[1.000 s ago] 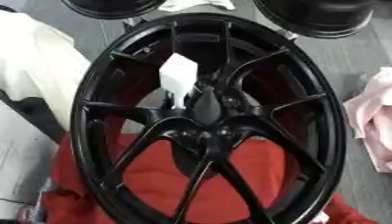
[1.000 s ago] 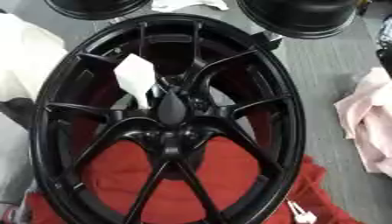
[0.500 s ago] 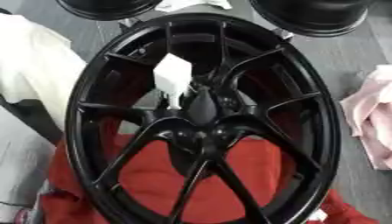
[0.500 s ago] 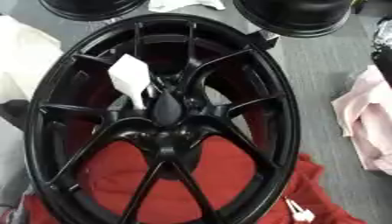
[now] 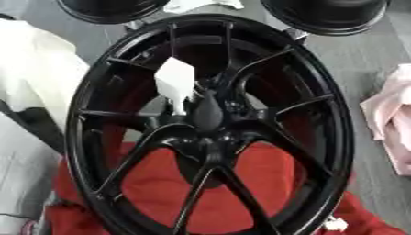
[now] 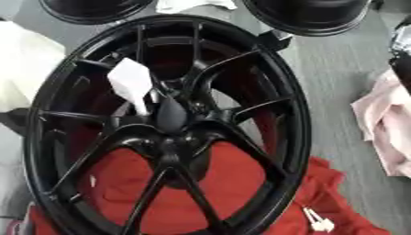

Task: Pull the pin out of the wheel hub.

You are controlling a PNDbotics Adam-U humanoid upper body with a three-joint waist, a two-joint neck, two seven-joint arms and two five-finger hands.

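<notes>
Sticking up just beside the hub [image 5: 213, 140] of the black wheel [image 5: 80, 119] lying on red cloth [image 5: 160, 183], the white pin [image 5: 175, 80] leans; the robot hand's state cannot be told.

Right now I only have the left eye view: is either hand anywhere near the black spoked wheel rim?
Observer: No hand shows in either view. The right eye view does show a dark, partly silver thing at its right edge, above the pink cloth. I cannot tell what it is.
Operator: And the white speck at my bottom edge?
Observer: The right eye view shows it whole. It is small white pieces lying on the red cloth, apart from the black spoked wheel rim.
</notes>
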